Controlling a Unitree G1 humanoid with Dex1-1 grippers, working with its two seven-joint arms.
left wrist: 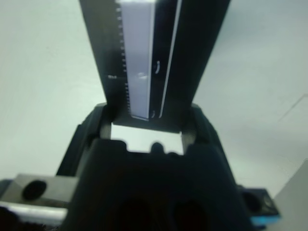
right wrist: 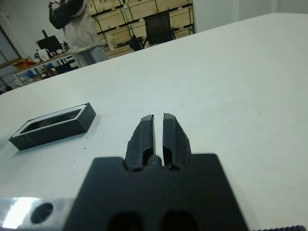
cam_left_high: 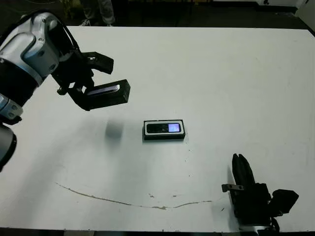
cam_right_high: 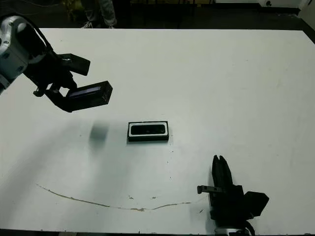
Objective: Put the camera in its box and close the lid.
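Left eye view, nearest me: my right hand [cam_left_high: 241,162] hovers just above the white worktop [cam_left_high: 221,78] at its near edge, fingers pressed together and holding nothing; further out, mid-worktop, I see the box [cam_left_high: 164,130] with the camera [cam_left_high: 164,128] lying inside, bluish screen up; beyond and to the left, my left hand [cam_left_high: 101,78] grips the lid [cam_left_high: 107,93] above the worktop, well apart from the box.
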